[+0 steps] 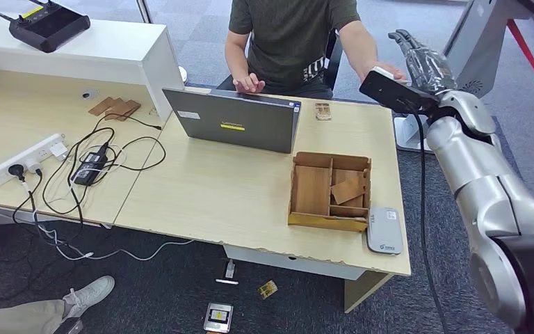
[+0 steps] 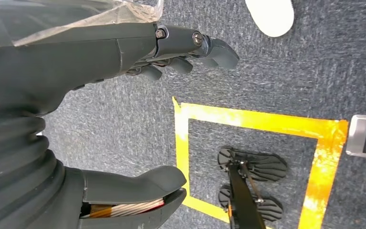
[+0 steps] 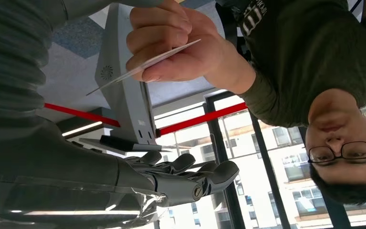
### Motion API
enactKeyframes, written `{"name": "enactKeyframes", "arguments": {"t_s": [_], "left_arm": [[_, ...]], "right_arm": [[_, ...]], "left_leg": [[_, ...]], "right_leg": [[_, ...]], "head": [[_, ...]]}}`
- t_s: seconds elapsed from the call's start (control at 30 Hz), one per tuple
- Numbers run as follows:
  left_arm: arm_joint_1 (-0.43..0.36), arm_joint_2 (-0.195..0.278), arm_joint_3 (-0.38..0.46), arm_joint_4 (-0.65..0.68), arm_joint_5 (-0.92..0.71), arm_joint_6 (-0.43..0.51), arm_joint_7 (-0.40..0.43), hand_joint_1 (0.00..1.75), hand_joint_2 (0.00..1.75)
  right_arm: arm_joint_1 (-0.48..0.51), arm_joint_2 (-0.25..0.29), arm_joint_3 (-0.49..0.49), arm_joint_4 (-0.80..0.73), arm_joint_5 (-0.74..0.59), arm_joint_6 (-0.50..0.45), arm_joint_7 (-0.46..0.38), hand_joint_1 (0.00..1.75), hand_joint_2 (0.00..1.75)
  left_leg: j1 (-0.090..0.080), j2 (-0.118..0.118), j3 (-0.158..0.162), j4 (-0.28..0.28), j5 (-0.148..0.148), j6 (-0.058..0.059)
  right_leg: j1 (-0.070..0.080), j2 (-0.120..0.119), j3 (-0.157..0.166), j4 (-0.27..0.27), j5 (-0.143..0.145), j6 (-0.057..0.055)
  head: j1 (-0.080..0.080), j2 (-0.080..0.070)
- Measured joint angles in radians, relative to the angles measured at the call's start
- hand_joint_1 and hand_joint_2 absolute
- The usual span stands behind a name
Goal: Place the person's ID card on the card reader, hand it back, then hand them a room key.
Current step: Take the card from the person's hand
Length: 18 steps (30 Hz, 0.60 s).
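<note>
Beyond the desk's far right corner, the ID card point(image 3: 143, 68) sits pinched in the person's hand point(image 3: 171, 45), close beside the right hand point(image 3: 181, 179) but not touching it; that hand's fingers are extended and empty. The left hand point(image 2: 124, 119) hangs over carpet, spread, holding nothing.

Right hand point(image 1: 424, 62) raised beyond the far right corner of the surface point(image 1: 215, 195), fingers extended, close to the person's hand point(image 1: 387, 72), which holds a white card point(image 1: 384, 72). Person's other hand point(image 1: 249, 83) rests behind the open laptop point(image 1: 233, 120). Wooden compartment tray point(image 1: 329, 191) near the right front edge; grey card reader point(image 1: 384, 229) just beside it. Power strip point(image 1: 24, 158) and cables at left.
</note>
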<state>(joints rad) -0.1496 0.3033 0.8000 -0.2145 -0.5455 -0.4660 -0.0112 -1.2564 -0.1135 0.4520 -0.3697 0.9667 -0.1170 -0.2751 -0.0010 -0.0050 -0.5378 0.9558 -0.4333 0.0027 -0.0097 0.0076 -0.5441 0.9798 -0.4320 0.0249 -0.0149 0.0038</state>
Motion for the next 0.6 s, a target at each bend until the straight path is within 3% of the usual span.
{"name": "enactKeyframes", "arguments": {"t_s": [0.5, 0.57, 0.6], "left_arm": [[-0.012, -0.002, -0.002, 0.004, -0.03, -0.006, 0.007, 0.0, 1.75], [-0.013, -0.003, -0.002, 0.004, -0.031, -0.006, 0.009, 0.0, 1.75], [-0.014, -0.003, -0.002, 0.004, -0.031, -0.005, 0.009, 0.0, 1.75]], "right_arm": [[0.018, 0.012, 0.025, 0.027, 0.019, -0.004, 0.025, 0.0, 1.75], [0.018, 0.009, 0.025, 0.027, 0.021, -0.004, 0.029, 0.15, 1.75], [0.018, 0.007, 0.026, 0.027, 0.021, -0.004, 0.03, 0.58, 1.75]], "left_leg": [[0.001, 0.0, 0.0, 0.0, 0.0, 0.0], [0.001, 0.0, 0.0, 0.0, 0.0, 0.0], [0.001, 0.0, 0.0, 0.0, 0.0, 0.0]], "right_leg": [[0.0, 0.0, 0.0, 0.0, 0.0, 0.0], [0.0, 0.0, 0.0, 0.0, 0.0, 0.0], [0.0, 0.0, 0.0, 0.0, 0.0, 0.0]], "head": [[0.0, 0.0], [0.0, 0.0], [0.0, 0.0]]}}
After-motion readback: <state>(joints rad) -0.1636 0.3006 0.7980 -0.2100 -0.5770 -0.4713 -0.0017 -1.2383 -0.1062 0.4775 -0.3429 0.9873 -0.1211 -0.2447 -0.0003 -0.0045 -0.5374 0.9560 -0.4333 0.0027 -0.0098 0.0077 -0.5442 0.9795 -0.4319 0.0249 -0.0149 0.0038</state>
